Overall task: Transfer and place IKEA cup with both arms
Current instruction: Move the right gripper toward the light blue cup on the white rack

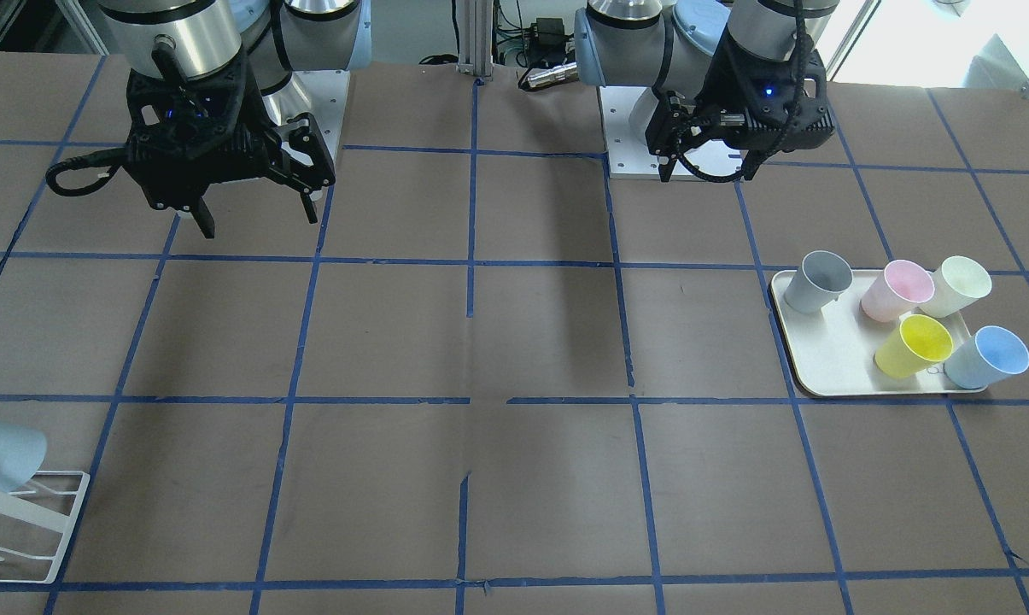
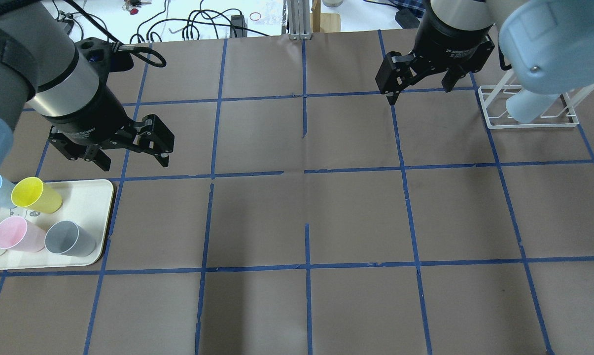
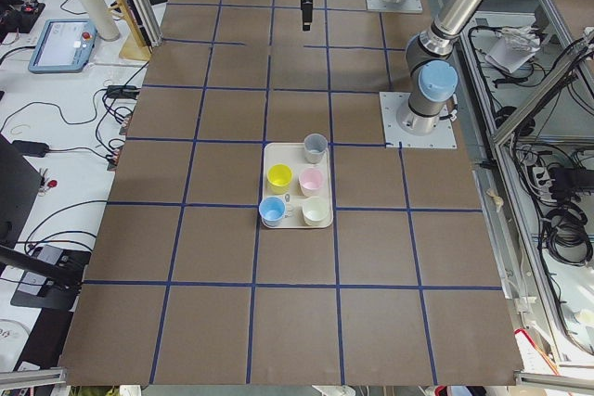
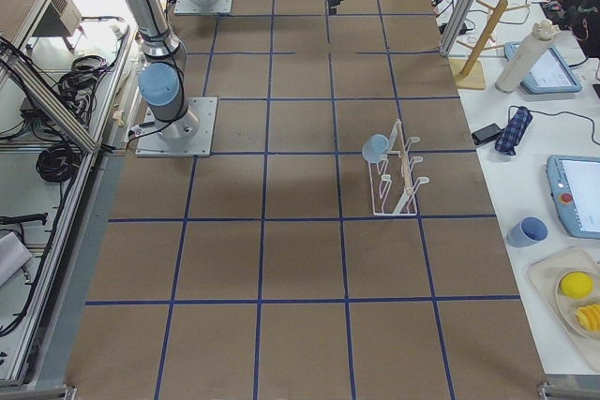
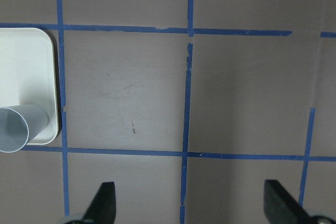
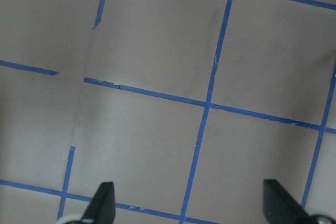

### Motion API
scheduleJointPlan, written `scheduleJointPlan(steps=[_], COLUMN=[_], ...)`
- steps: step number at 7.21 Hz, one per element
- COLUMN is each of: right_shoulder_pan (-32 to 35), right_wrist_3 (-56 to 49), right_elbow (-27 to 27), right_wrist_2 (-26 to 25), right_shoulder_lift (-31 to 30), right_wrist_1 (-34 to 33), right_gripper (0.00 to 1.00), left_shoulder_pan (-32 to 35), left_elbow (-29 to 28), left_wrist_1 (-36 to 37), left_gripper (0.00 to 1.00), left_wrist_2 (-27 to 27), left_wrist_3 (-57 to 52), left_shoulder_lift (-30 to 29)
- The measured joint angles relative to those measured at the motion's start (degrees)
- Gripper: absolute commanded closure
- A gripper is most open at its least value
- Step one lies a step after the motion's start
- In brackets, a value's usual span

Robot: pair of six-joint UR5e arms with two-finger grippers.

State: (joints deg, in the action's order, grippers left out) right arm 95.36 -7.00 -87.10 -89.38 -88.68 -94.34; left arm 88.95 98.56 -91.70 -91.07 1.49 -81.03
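Pale blue tapered plastic tumbler point(image 1: 988, 356) mouth-up at cream rectangular tray's point(image 1: 821, 359) corner — light, stiff, slick, likely best pinched over the rim wall — left jaws and right jaws both spread, empty.

We log the table point(image 2: 356, 217): brown paper cover, gridded with blue tape. Directly on it are a white tray point(image 2: 92, 204) at the robot's left end and a white wire rack point(image 4: 401, 175) at its right end, well apart. Two white base plates point(image 1: 642, 162) sit along the robot's edge.
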Motion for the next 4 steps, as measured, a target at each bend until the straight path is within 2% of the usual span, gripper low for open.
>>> scheduleJointPlan(steps=[4], right_shoulder_pan=[0.0], right_wrist_3=[-0.3], right_elbow=[0.0], right_wrist_2=[-0.1], right_shoulder_lift=[0.1], right_wrist_1=[0.1], right_gripper=[0.00], left_shoulder_pan=[0.0], left_elbow=[0.0], left_wrist_1=[-0.1], left_gripper=[0.00], left_wrist_2=[-0.2], left_wrist_3=[0.0], left_shoulder_lift=[0.5])
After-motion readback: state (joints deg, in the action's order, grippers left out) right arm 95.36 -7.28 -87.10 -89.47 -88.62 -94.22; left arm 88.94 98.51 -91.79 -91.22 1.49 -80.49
